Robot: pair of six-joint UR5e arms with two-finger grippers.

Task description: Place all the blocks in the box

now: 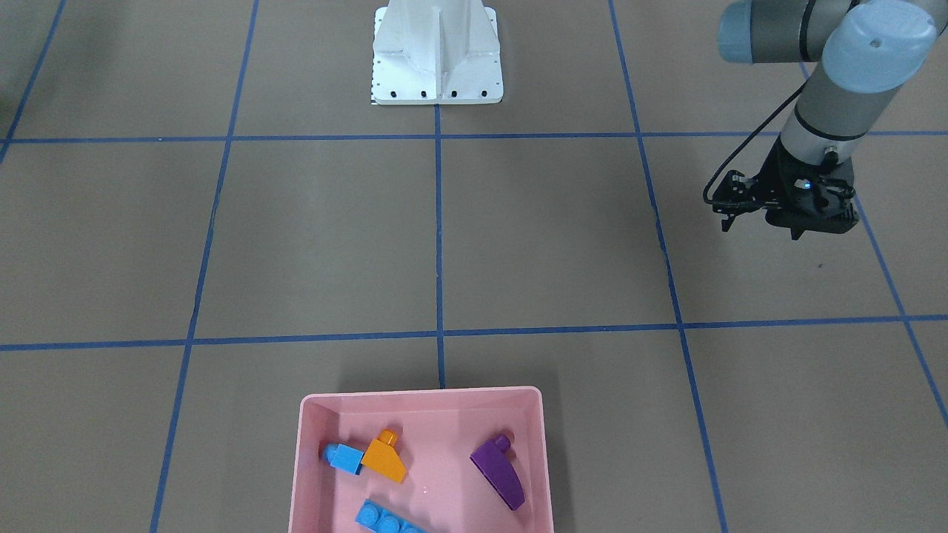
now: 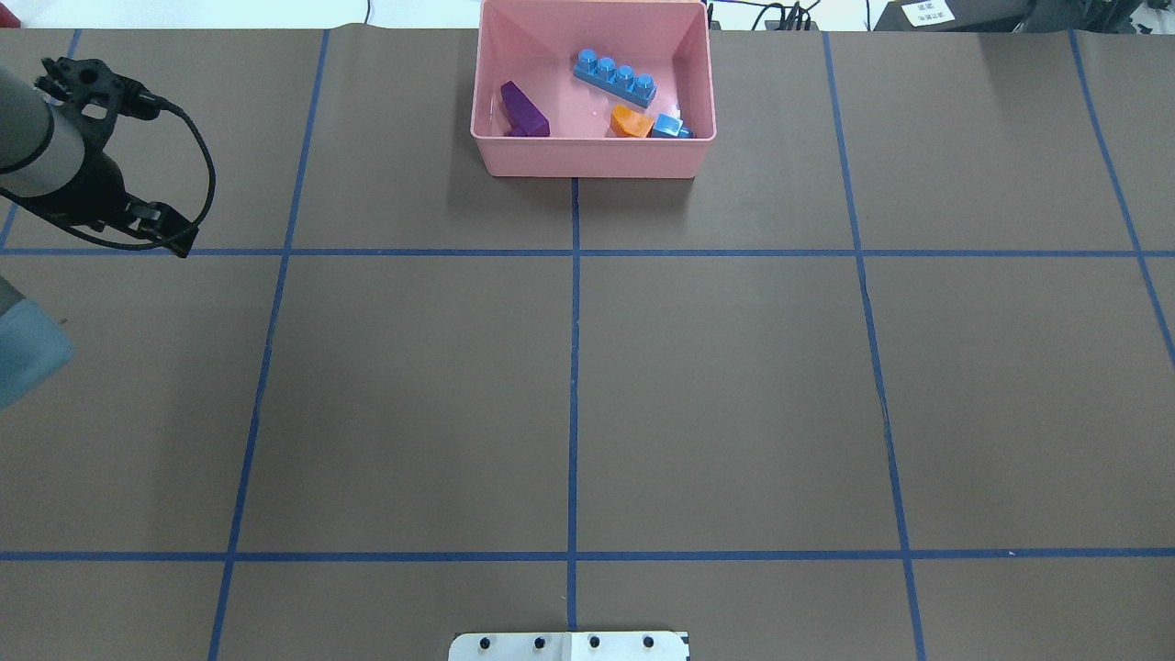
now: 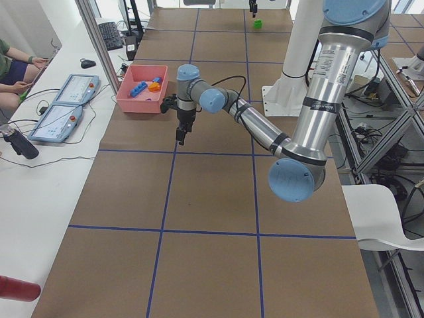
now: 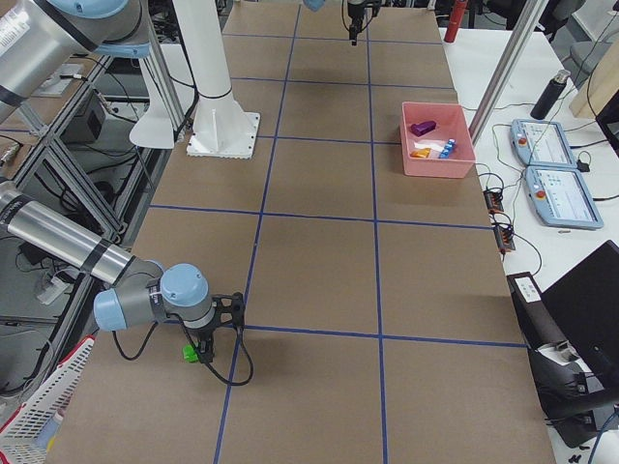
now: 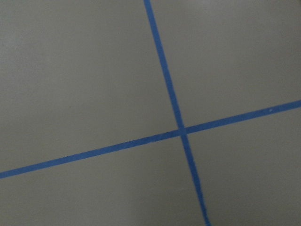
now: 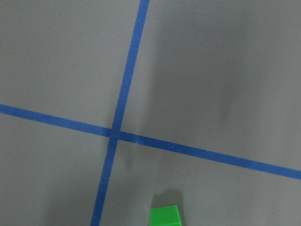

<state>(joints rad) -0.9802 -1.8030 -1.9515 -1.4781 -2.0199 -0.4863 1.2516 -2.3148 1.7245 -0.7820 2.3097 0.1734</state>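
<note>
Lying unboxed (beside right claw [image 4: 202,355]) is the green block [image 6: 164,216].

Brown desk [image 2: 734,404] crossed by blue tape lines [image 2: 574,367]. Beyond its far edge, a white bench [image 3: 40,192] carrying two tablets [image 3: 75,89], dark bottle [image 3: 16,142], keyboard [image 3: 110,34], mouse [image 3: 87,63].

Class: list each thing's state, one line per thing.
box: holds four blocks
long blue bar: in box, studs up
purple wedge: in box
orange block: in box against blue cube
blue cube: in box
green block: on table, outside box
left gripper: away from box, open
right gripper: near green block, open
</note>
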